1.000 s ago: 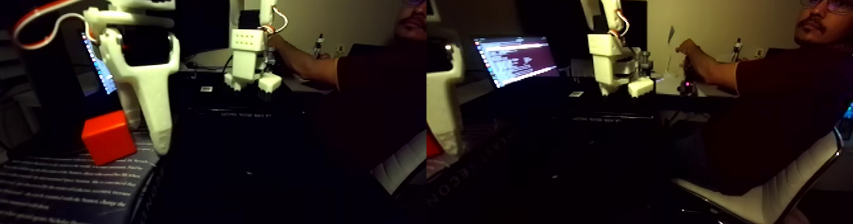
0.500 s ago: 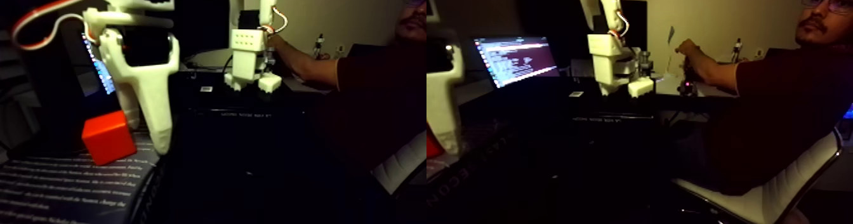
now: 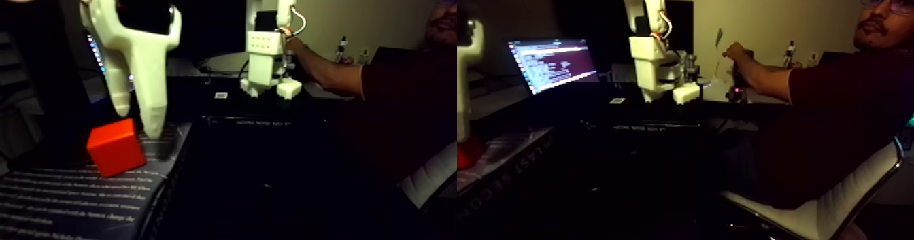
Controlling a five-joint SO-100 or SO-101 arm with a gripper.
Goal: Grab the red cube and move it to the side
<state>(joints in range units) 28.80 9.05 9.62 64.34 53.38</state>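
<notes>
**Cube sits below the raised fingers**

The small matte red-orange cube [image 3: 116,147] rests on a dark printed book cover [image 3: 61,195]. The white plastic gripper [image 3: 138,120] hangs above it, fingers [image 3: 154,110] spread and empty, tips just above the cube's upper right edge. In the right half, the cube is cut off by the frame edge

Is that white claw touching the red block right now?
Apart. In the fixed view the gripper hangs open above and just behind the red cube, with dark background and book cover showing between its fingertips and the cube's top.
</notes>
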